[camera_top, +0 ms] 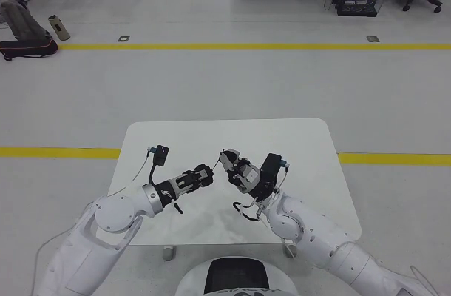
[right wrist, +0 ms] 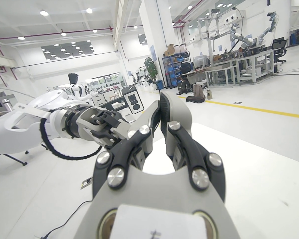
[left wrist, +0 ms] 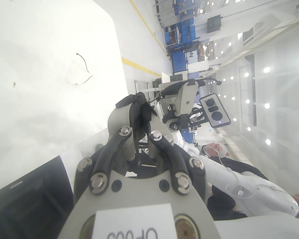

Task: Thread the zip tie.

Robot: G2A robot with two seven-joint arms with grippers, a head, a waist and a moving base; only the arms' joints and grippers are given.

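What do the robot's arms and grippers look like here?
Glossy white arm shells. The left gripper and right gripper have grey fingers, black pads, black linkage bars, silver pivot pins and a white label. A black braided cable loops at the left wrist.

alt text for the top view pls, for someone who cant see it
Seen from above, the robot's left gripper and right gripper meet almost tip to tip over the middle of a white table, a thin dark zip tie between them. The table stands on a pale floor crossed by yellow lines.
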